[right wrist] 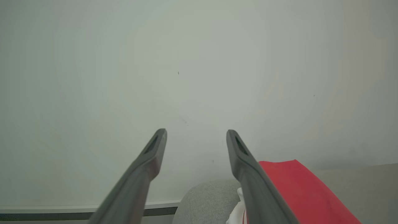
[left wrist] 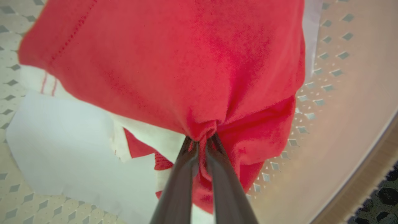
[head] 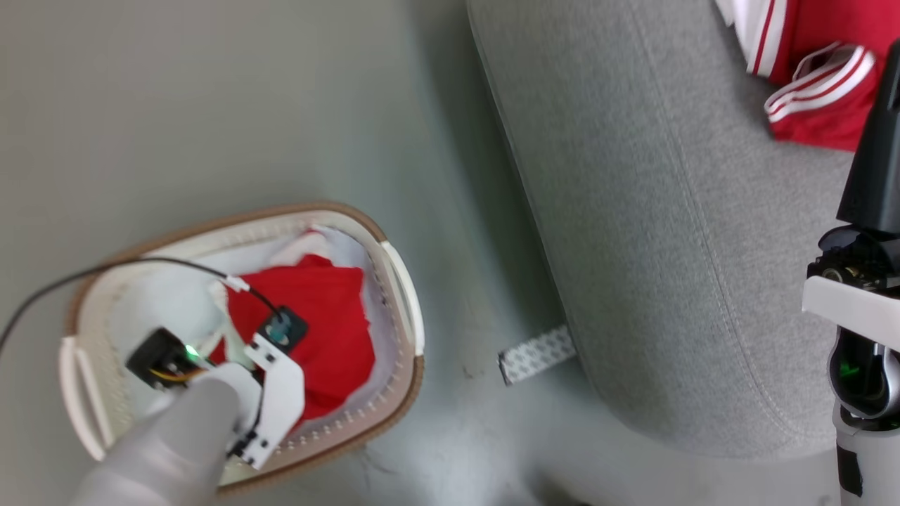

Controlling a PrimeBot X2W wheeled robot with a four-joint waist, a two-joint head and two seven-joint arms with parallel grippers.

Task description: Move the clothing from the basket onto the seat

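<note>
From the head view, a red garment (head: 330, 330) lies in the basket (head: 295, 211) over a white sheet (head: 162, 302). Another striped-trim garment (head: 823, 105) already rests on the grey seat (head: 668, 246).

In the left wrist view, the left gripper (left wrist: 201, 141) has its jaws pinched tight on a gathered fold of the red cloth. It looks soft, light and limp, likely to drape and trail, so a bunched mid-panel hold suits it.

In the right wrist view, the right gripper (right wrist: 196, 137) hangs with jaws apart, empty.
</note>
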